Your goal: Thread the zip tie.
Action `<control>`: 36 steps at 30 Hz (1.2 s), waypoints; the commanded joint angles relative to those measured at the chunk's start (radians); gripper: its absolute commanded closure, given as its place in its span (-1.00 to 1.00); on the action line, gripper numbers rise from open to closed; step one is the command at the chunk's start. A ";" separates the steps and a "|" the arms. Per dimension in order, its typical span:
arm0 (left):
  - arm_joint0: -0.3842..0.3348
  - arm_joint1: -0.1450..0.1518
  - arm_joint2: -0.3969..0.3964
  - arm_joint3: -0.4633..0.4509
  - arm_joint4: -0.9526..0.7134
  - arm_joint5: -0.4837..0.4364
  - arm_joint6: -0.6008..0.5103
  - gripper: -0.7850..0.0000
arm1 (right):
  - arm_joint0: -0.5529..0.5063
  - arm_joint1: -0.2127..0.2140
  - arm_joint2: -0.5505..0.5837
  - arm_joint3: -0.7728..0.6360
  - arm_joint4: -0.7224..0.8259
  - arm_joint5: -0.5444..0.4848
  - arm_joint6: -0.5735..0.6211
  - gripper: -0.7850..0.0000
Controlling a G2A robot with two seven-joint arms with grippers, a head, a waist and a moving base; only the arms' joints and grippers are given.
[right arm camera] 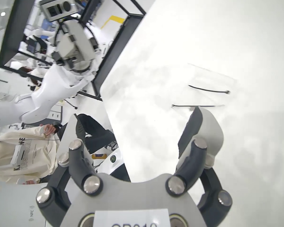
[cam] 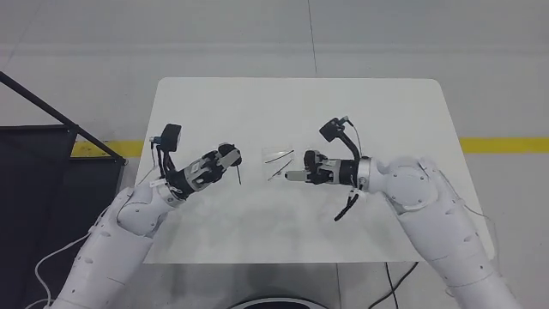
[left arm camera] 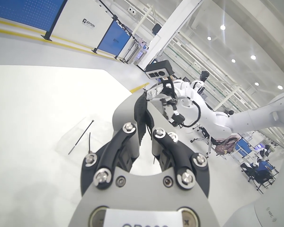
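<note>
Tie (cam: pixel 238 174) hangs pinched in the left gripper's (cam: pixel 229 156) pressed-together jaws above the tabletop (cam: pixel 369 112). The right gripper's (right arm camera: pixel 137 116) jaws are spread near two spare ties (right arm camera: pixel 208 89). It is probably light, springy and slick, so grip the tail close to its tip.

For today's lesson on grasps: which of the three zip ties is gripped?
The zip tie clamped in the left gripper; the other two lie loose on the table.
</note>
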 commanded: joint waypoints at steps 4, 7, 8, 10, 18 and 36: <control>0.021 0.005 -0.011 -0.008 -0.014 -0.025 -0.027 1.00 | 0.112 -0.020 -0.072 0.081 -0.042 0.151 0.087 -0.93; 0.029 0.006 -0.011 -0.012 -0.018 -0.031 -0.035 1.00 | 0.180 -0.039 -0.126 0.145 -0.065 0.215 0.103 -0.76; 0.032 0.006 -0.010 -0.013 -0.017 -0.033 -0.039 1.00 | 0.198 -0.046 -0.142 0.164 -0.068 0.228 0.099 -0.65; 0.034 0.006 -0.010 -0.012 -0.022 -0.036 -0.043 1.00 | 0.231 -0.058 -0.166 0.204 -0.073 0.244 0.082 -0.29; 0.036 0.007 -0.017 -0.006 -0.046 -0.046 -0.045 1.00 | 0.321 -0.103 -0.240 0.344 -0.082 0.282 0.027 0.07; 0.034 0.007 -0.021 0.007 -0.068 -0.051 -0.058 1.00 | 0.385 -0.158 -0.306 0.469 -0.080 0.286 0.022 0.22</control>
